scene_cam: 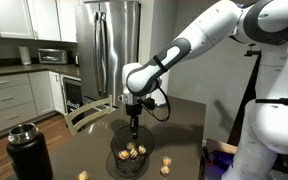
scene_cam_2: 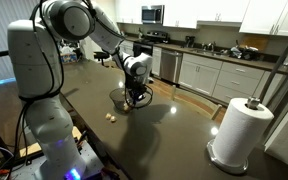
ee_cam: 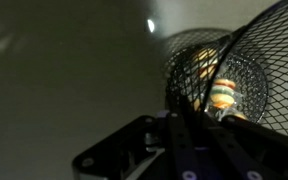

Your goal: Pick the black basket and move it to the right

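The black basket [scene_cam: 129, 161] is a round wire-mesh bowl with several small tan and orange items inside. It stands near the middle of the dark table in both exterior views [scene_cam_2: 136, 98]. My gripper [scene_cam: 134, 130] points straight down at the basket's rim [scene_cam_2: 136, 90]. In the wrist view the mesh basket [ee_cam: 239, 55] fills the right side. The gripper's fingers [ee_cam: 179, 135] are close together with the basket's rim between them.
A black thermos with a silver top [scene_cam: 29, 152] stands at the table's near left. Small tan items [scene_cam: 166, 160] lie loose on the table beside the basket [scene_cam_2: 111, 115]. A paper towel roll [scene_cam_2: 239, 128] stands at one end of the table. A chair [scene_cam: 89, 115] is at the far edge.
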Controlling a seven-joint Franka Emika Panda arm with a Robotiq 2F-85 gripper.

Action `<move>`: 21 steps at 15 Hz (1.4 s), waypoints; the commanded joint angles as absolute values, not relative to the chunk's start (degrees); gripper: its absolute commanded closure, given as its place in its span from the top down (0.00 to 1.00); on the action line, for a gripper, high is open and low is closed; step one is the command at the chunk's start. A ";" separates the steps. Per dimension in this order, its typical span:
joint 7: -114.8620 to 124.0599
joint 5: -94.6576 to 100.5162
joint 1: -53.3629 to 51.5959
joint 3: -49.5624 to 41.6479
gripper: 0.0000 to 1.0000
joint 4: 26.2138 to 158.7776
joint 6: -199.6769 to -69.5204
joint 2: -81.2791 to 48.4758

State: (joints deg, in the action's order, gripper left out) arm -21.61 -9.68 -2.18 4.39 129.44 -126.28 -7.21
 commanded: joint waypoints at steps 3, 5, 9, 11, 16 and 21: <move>-16.21 -8.64 -2.24 3.69 0.06 126.93 -122.21 1.56; -14.86 -8.87 -1.64 2.51 0.06 123.65 -120.38 2.10; -11.80 -9.42 -0.38 -0.05 0.06 117.04 -117.61 0.61; -10.38 -9.70 0.40 -1.18 0.06 114.06 -116.46 -0.77; -5.45 -10.39 2.26 -3.38 0.06 111.42 -116.47 -2.69; -2.02 -12.03 4.46 -5.39 0.07 114.41 -117.64 -2.01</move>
